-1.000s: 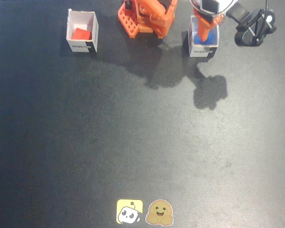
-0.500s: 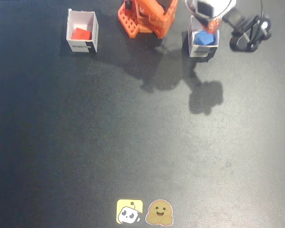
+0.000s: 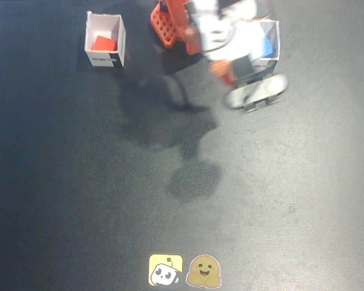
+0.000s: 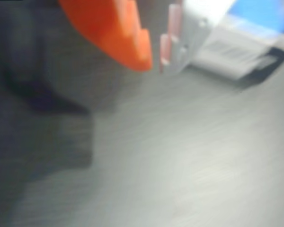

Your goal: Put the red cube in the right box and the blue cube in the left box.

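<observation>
1. Since the earlier frames the arm has swung away from the right-hand box in the fixed view: it was poised over that box, and now it is a motion-blurred smear crossing in front of the box toward the middle of the table, its shadow shifted lower and further left.
2. Both cubes look placed. In the fixed view the red cube (image 3: pixel 103 43) lies inside the white box on the left (image 3: pixel 119 37), and the blue cube (image 3: pixel 267 46) shows as a blue patch inside the white box on the right (image 3: pixel 277 37); the wrist view also catches blue (image 4: pixel 265 13) inside that box (image 4: pixel 236 49).
3. In the wrist view the gripper (image 4: pixel 155 56) holds nothing: its orange finger (image 4: pixel 118 33) and white finger (image 4: pixel 189 33) stand just beside each other with only a thin gap between the tips, so I read it as nearly closed and empty, though the blur leaves this uncertain.
4. Judging from this layout, sorting is done and the step in hand is the retreat.
5. What remains is probably only a clean return to rest over the black table (image 3: pixel 182 200), keeping clear of the right-hand box so it is not knocked.
</observation>
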You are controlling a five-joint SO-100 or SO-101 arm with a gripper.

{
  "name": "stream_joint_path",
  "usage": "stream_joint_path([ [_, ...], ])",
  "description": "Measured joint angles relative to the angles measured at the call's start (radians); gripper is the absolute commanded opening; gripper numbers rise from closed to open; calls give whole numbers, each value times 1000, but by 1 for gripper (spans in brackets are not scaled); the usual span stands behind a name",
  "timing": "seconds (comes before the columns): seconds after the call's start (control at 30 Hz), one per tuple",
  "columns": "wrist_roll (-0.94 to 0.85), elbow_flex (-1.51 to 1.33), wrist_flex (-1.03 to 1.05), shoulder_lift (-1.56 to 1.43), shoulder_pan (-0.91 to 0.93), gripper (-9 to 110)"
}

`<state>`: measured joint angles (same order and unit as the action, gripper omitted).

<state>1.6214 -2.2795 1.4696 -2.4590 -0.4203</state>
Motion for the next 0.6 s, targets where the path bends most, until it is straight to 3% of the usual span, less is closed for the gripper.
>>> stream_joint_path([
  [0.17, -117, -15, -6, -126, 160, 0],
  [0.47, -118, -298, -44, -575, 253, 0],
  [0.6, -155, -382, -133, -584, 310, 0],
])
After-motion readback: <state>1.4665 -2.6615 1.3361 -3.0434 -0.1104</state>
